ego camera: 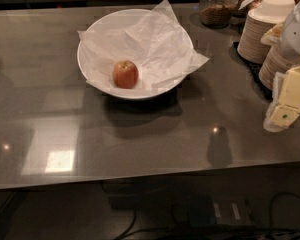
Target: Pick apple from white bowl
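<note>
The apple (pixel 125 74) is small, reddish-orange with yellowish patches. It rests upright on crumpled white paper inside the wide white bowl (pixel 97 31), toward the bowl's near left side. The bowl stands on the grey glossy counter (pixel 140 134) at the back centre. My gripper (pixel 285 104), with pale yellow pads, hangs at the right edge of the view, well to the right of the bowl and above the counter. It holds nothing that I can see.
Stacks of beige paper bowls (pixel 262 31) stand at the back right on a dark mat. A glass jar (pixel 217 6) with brown contents stands at the back, to the right of the white bowl. The counter's front edge runs across the lower view, with cables (pixel 200 224) below.
</note>
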{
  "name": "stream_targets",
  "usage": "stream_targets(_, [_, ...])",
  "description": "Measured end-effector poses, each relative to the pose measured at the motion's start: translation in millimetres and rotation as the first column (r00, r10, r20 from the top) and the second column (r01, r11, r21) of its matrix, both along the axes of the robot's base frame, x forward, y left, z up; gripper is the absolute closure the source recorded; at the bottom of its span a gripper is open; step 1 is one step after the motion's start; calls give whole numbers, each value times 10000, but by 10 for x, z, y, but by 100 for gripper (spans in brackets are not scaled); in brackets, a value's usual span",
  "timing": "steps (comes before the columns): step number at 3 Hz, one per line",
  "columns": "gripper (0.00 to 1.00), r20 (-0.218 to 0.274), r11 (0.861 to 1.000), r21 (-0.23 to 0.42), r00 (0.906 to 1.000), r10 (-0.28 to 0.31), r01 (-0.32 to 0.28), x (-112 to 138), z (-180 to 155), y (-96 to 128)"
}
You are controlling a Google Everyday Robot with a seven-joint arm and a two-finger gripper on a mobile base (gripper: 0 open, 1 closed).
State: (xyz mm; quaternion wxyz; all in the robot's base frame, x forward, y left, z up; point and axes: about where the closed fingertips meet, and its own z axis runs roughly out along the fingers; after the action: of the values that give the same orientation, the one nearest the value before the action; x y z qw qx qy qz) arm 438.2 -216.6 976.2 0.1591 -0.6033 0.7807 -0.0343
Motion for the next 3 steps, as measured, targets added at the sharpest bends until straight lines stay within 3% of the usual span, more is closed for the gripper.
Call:
stream_targets(1, [0, 72, 10000, 67, 10000, 9, -9, 18, 12, 17])
stream_targets(2, [0, 455, 9966, 435, 9966, 684, -704, 259, 27, 355])
stream_targets(3, [0, 856, 9709, 1366, 9788, 1862, -1967, 553, 121, 881])
